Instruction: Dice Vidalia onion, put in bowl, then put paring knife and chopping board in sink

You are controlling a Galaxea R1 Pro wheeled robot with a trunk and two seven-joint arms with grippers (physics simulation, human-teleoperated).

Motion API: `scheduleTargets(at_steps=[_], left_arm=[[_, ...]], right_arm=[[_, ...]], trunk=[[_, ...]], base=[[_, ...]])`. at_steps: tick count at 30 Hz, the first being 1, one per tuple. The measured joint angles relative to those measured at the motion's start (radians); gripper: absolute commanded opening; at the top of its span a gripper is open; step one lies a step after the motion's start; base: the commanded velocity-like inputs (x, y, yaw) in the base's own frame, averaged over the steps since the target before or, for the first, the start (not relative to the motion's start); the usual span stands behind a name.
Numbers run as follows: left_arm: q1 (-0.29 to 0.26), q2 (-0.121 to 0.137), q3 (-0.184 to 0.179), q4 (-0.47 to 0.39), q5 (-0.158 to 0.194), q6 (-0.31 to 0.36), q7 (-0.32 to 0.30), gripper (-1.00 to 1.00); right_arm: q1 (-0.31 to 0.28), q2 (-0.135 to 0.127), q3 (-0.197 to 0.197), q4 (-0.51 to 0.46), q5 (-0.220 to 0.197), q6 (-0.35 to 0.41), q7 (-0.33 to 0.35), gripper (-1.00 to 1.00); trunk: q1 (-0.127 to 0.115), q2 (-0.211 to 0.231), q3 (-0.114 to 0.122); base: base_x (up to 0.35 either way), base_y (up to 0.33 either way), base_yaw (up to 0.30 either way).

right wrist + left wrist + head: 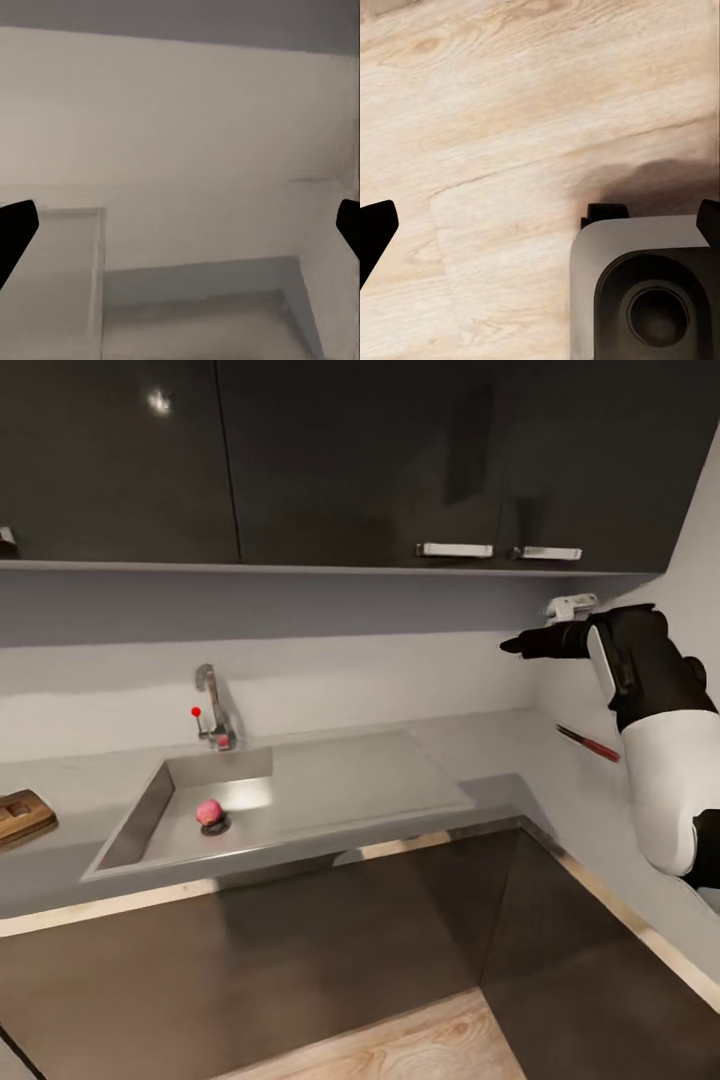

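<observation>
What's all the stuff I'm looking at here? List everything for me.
Onion: one, pinkish-red, in the sink over the drain.
Sink: one, steel, set in the countertop.
Tap: one, chrome with red knob, behind the sink.
Board: one, brown wood, on the countertop at far left, partly cut off.
Knife: one, red handle, on the countertop at right.
Countertop: one, grey, L-shaped.
Wall cabinets: dark, above.
Floor: pale wood.
Right gripper: one, black, open, raised near the wall.
Left gripper: black, open, above the floor.
</observation>
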Motion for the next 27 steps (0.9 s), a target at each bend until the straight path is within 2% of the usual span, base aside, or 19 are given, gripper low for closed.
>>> scheduleTargets(at_steps=[8, 15, 27], left_arm=[[0.000, 0.000, 0.000, 0.000, 0.000, 0.000, 0.000, 1.00], [0.000, -0.002, 0.000, 0.000, 0.000, 0.000, 0.000, 1.00], [0.000, -0.001, 0.000, 0.001, 0.000, 0.000, 0.000, 1.00]], right_arm=[[0.001, -0.051, -0.002, 0.042, 0.001, -0.050, 0.000, 1.00], [0.002, -0.058, -0.001, 0.054, 0.001, -0.056, 0.000, 1.00], [0.002, -0.061, -0.002, 0.076, 0.001, -0.074, -0.001, 1.00]], trunk=[[0.000, 0.000, 0.000], [0.000, 0.000, 0.000], [0.000, 0.000, 0.014]], base=[[0.114, -0.162, 0.003], [0.011, -0.016, -0.032], [0.000, -0.001, -0.182]])
